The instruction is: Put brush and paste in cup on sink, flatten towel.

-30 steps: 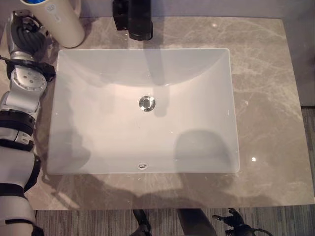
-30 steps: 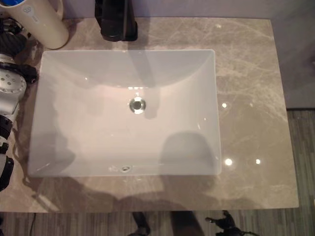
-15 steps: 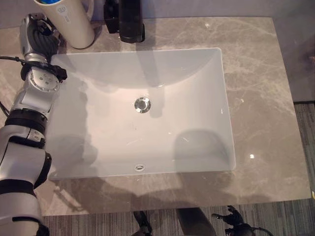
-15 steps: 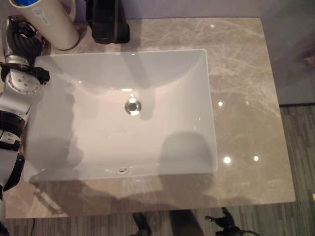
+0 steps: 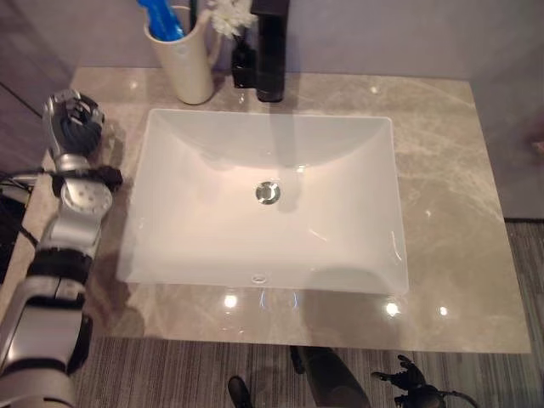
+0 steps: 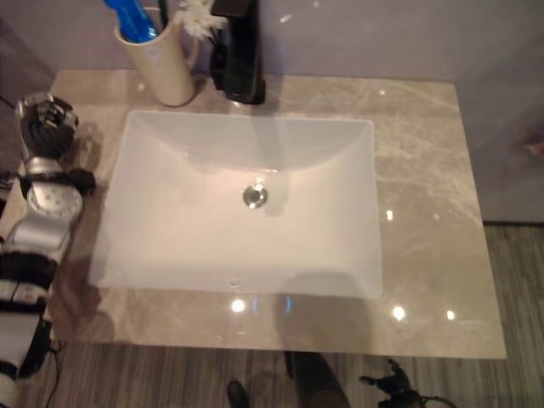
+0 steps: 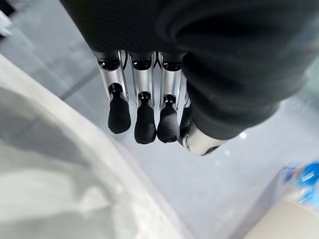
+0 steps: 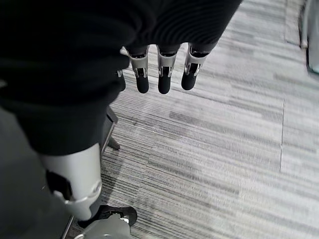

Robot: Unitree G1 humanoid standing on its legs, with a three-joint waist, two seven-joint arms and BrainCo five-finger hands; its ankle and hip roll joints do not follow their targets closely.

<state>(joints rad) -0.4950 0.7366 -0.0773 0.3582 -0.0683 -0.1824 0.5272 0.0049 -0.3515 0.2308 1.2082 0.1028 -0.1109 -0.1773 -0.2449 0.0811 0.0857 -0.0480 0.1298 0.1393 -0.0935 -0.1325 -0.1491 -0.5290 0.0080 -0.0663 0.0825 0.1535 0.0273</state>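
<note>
A cream cup (image 5: pixel 189 68) stands at the counter's back left corner, beside the faucet. A blue item (image 5: pixel 160 19) sticks up out of it; I cannot tell whether it is the brush or the paste. My left hand (image 5: pixel 75 127) hovers over the counter left of the white sink (image 5: pixel 255 115), a hand's length from the cup. Its fingers (image 7: pixel 144 119) are curled nearly shut and hold nothing, with the counter below them. My right hand (image 8: pixel 159 74) hangs low over the striped floor, fingers straight and empty.
A black faucet (image 5: pixel 270 51) rises behind the basin, and a small white flower (image 5: pixel 228 15) sits between it and the cup. Grey marble counter (image 5: pixel 442 187) stretches to the right of the sink. A greyish wall runs along the back.
The camera has tilted up and shifted, so the cup now shows in full. My left hand has drawn back from the cup toward the counter's left edge.
</note>
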